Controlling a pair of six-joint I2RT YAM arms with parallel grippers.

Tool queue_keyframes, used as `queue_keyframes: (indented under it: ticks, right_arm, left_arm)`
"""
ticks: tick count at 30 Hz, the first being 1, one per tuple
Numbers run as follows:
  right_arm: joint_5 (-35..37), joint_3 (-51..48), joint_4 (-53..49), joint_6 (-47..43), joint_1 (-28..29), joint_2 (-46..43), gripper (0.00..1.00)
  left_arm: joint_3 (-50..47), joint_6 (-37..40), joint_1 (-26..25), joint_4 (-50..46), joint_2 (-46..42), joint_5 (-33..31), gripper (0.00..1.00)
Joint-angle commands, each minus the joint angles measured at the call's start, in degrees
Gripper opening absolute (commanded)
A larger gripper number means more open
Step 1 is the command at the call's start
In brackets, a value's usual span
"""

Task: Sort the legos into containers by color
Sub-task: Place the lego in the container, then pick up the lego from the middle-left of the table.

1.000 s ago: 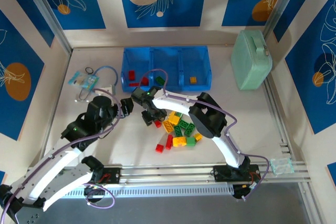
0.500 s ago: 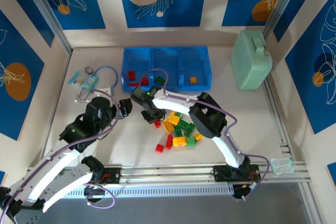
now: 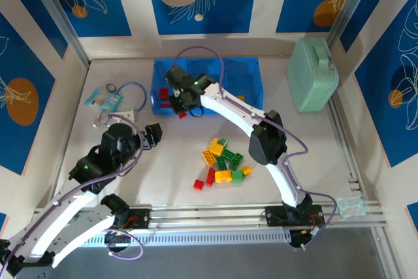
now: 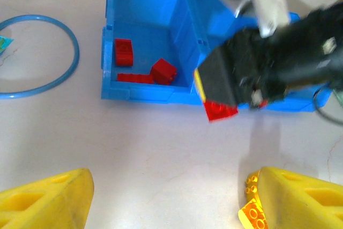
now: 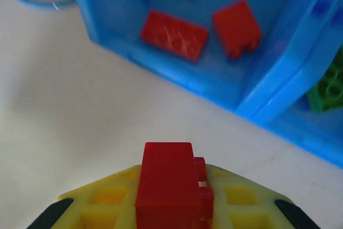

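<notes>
Translucent glossy plastic tray (image 5: pixel 177 73), smooth red plastic brick (image 5: pixel 163 186), matt pale tabletop (image 5: pixel 64 122).

The pale table (image 3: pixel 163 161) bears a blue tray (image 3: pixel 239 68), a mint case (image 3: pixel 312 75), a blue ring (image 3: pixel 131 83) and loose legos (image 3: pixel 223 161).

Blue panels (image 3: pixel 196 4) printed with pale leaves and orange circles surround a white table (image 3: pixel 176 161) fronted by metal rails (image 3: pixel 228 213).

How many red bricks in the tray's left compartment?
3 red bricks: one at the back, a flat one at the front, one tilted beside it. None seem hidden.
</notes>
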Motion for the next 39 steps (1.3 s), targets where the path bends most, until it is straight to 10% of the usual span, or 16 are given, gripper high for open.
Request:
queue_keyframes:
  ticks: [1, 18, 22, 25, 39]
  right_arm:
    - [-4.42, 5.87, 1.74, -1.63, -1.15, 3.81, 0.17]
    - [-4.48, 25.21, 9.43, -5.72, -4.94, 19.11, 0.21]
    - [-3.98, 30.03, 8.75, -6.87, -4.58, 20.72, 0.59]
    - [-3.04, 31.86, 7.99, -7.12, -4.59, 19.72, 0.65]
    - [5.25, 6.45, 4.1, -3.37, -7.2, -6.12, 0.64]
  left_arm:
    - [0.35, 0.6, -0.44, -0.72, -0.75, -0.04, 0.8]
    - [-0.77, -1.08, -0.53, -3.28, -3.33, 1.52, 0.79]
    - [-0.91, -1.28, -0.54, -3.63, -3.56, 1.34, 0.79]
    - [-0.82, -1.38, -0.55, -3.29, -2.68, 1.62, 0.79]
    - [1.32, 0.92, -4.85, -3.29, 10.19, 6.83, 0.78]
